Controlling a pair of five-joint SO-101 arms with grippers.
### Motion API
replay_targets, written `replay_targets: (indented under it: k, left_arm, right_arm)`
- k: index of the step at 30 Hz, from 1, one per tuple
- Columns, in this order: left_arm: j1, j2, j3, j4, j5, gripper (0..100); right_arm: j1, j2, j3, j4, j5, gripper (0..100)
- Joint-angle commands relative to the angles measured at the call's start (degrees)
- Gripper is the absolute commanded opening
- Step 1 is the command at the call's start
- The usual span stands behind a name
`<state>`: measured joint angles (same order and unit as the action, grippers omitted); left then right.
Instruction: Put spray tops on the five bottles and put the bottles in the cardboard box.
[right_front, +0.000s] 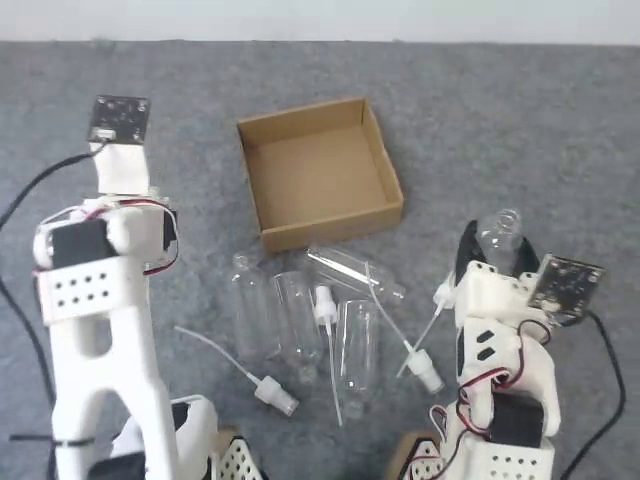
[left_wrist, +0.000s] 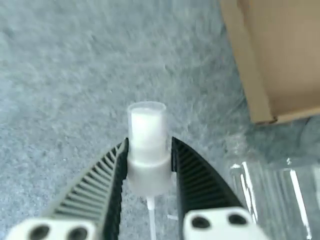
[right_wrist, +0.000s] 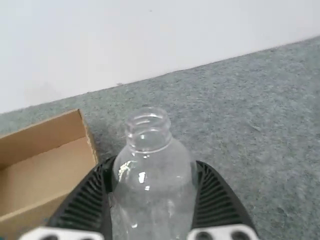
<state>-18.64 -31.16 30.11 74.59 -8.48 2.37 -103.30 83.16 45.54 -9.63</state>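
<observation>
The bottle sits long-ways in your right gripper, open mouth pointing up and away from the jaws squeezing its sides, off to the right of the box. Your left gripper pinches a spray top, cap pointing away, thin tube trailing back.

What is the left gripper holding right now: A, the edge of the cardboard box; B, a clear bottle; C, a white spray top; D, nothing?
C: the left gripper is shut on a white spray top, while the clear bottle sits in the right gripper.
</observation>
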Motion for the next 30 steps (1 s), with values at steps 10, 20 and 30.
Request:
replay_targets:
  k: [10,20,30]
  left_arm:
    - [0.6,-17.1,-0.7,-3.7,11.5,1]
    - [7.9,-28.7,-0.7,-7.6,18.6,1]
    - [17.0,-35.6,-0.6,-13.3,23.6,1]
  right_arm:
    - [-22.5,-0.3,-6.5,-0.6,14.8,0.9]
    - [-40.5,0.3,-5.5,-13.1,18.6,0.9]
    - [-45.8,-0.2,5.7,-21.8,18.1,0.9]
